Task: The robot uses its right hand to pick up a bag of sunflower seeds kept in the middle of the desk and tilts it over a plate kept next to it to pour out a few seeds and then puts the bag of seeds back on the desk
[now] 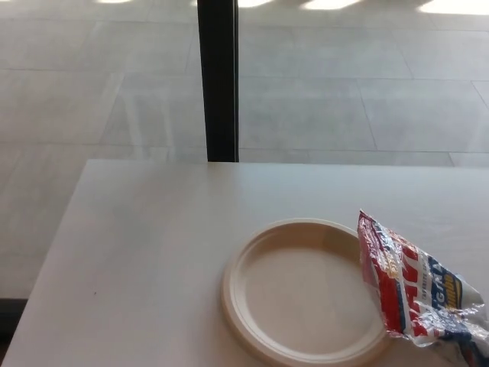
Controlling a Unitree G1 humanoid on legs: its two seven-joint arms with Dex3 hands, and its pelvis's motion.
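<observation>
Pale floor tiles (92,99) fill the upper half of the frame, split by a dark vertical post (218,76) that meets the far edge of a white table (137,252). On the table, lower centre of the frame, lies a round cream plate (252,252), and nothing can be made out on it. The bag (409,290), red, white and blue with a clear crinkled part, sits at the lower right; its upper left corner leans over the plate's right rim and seems to touch it, while its lower end runs out of the frame at the bottom right. Neither the left nor the right hand shows anywhere, so their state cannot be told: whether the fingers are released or clenched is unknown. Nothing visible holds the bag, though its hidden end leaves this uncertain. Judging by the bare plate, pouring looks not yet done, unless seeds are too small to see. Several things could go wrong from here. The bag is soft and slick, so a grip taken too low or too loosely could let it slip or fold. Its mouth cannot be seen clearly; tilted too steeply, it could dump far more than a few seeds, or scatter them past the shallow rim onto the table. Lifting the bag may also nudge the light plate, since they appear to overlap.
</observation>
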